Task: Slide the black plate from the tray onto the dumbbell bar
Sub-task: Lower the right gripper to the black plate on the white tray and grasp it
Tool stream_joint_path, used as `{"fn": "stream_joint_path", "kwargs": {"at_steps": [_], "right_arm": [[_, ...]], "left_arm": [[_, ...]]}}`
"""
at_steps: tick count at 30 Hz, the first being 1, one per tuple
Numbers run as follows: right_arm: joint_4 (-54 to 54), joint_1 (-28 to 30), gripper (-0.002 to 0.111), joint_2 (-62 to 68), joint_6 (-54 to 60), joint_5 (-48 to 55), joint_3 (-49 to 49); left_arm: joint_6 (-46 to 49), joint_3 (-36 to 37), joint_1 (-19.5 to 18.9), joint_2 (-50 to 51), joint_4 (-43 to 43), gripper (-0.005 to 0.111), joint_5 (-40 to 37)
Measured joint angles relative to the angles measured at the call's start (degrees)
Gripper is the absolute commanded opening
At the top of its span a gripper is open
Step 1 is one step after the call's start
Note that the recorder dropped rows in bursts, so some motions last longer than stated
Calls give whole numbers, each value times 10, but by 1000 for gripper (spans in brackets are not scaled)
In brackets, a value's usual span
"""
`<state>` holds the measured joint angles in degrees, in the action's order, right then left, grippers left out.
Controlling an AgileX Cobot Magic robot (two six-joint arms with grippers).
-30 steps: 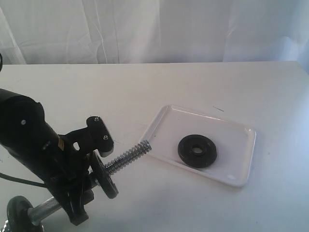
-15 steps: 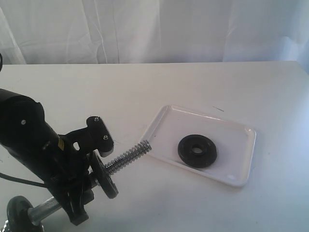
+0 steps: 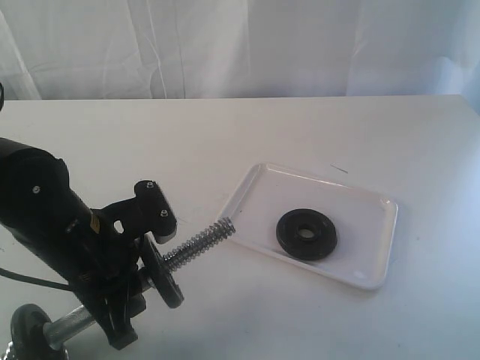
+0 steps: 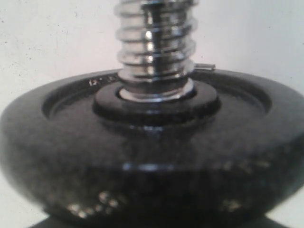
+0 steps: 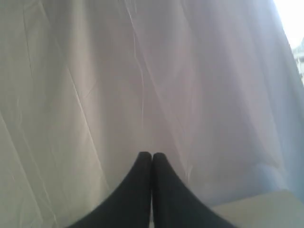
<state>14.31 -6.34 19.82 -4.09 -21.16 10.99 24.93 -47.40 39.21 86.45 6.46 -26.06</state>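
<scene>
The black plate (image 3: 307, 234) lies flat in the white tray (image 3: 251, 180), right of the table's middle, with nothing touching it. The silver dumbbell bar (image 3: 199, 244) points its threaded end at the tray's near-left corner. A second black disc (image 3: 163, 271) sits on the bar, and my left gripper (image 3: 139, 262) is shut on the bar's handle just beside it. The left wrist view is filled by that disc (image 4: 152, 156) with the threaded bar (image 4: 154, 42) through its hole; the fingers are hidden there. My right gripper (image 5: 152, 156) is shut on nothing, facing a white curtain, and is absent from the exterior view.
A third black disc (image 3: 26, 330) sits on the bar's near end at the bottom left corner. A white curtain (image 3: 240, 45) hangs behind the white table (image 3: 225, 135). A small dark mark (image 3: 339, 169) lies just behind the tray.
</scene>
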Motion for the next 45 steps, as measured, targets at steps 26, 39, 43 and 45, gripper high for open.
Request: {"fn": "stream_joint_path", "kwargs": {"at_steps": [26,39,43,45], "right_arm": [[-164,-210,17,720,205,626,557],[-172,-211,98,765,151,589,558],[-167,-211,98,766,115,601,558],[-165,-211,98,773,97,610,559]], "left_arm": [[0,0,0,0,0,0,1],[0,0,0,0,0,0,1],[0,0,0,0,0,0,1],[0,0,0,0,0,0,1]]}}
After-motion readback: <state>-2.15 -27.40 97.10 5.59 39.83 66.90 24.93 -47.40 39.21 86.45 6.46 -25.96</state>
